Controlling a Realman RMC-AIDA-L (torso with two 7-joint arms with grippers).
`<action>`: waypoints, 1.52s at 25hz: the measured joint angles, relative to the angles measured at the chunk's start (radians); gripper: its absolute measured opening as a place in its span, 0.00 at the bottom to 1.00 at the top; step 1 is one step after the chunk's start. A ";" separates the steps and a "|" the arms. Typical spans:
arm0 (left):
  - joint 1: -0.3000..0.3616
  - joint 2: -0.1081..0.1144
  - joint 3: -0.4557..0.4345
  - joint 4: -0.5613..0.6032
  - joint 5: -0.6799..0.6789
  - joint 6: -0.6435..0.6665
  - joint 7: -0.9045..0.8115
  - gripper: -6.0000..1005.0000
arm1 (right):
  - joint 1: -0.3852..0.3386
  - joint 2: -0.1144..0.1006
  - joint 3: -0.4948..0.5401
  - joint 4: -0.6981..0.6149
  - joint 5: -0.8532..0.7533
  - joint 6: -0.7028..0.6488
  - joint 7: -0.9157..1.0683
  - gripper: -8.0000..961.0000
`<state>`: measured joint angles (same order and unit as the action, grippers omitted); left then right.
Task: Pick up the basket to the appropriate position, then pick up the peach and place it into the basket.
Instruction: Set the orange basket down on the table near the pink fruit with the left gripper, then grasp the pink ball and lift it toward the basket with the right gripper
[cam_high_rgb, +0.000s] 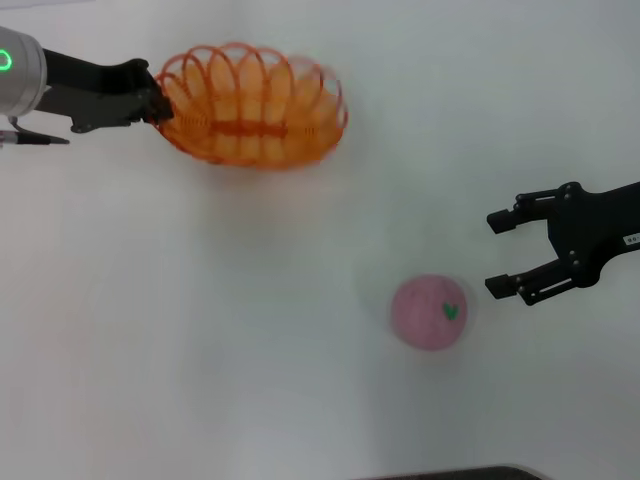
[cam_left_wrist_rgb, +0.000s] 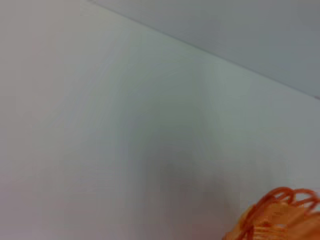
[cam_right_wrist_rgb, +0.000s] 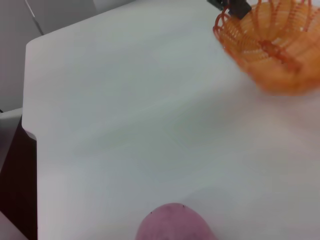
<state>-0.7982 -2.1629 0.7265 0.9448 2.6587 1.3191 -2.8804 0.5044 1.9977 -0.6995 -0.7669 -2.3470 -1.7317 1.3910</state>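
Note:
The orange wire basket is at the far left of the white table, tilted, with its opening facing me. My left gripper is shut on the basket's left rim and holds it. A part of the basket shows in the left wrist view and it shows in the right wrist view. The pink peach with a green leaf mark lies on the table at the near right. My right gripper is open, just right of the peach and apart from it. The peach's top shows in the right wrist view.
The white table fills the head view. Its left edge and corner show in the right wrist view, with a dark gap beside it. A dark object sits at the table's near edge.

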 joint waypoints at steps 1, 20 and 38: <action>0.002 0.000 0.009 0.000 0.000 -0.001 -0.004 0.09 | -0.001 0.000 0.001 0.000 0.000 0.000 0.000 0.97; 0.149 0.000 0.163 0.229 -0.055 0.064 0.037 0.51 | -0.001 0.006 0.037 -0.003 0.004 -0.017 0.015 0.97; 0.504 0.020 -0.085 0.308 -0.758 0.544 1.036 0.54 | 0.035 0.010 0.077 0.001 0.075 -0.060 0.167 0.97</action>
<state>-0.2944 -2.1426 0.6413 1.2527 1.9012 1.8626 -1.8448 0.5391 2.0079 -0.6223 -0.7654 -2.2717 -1.7915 1.5575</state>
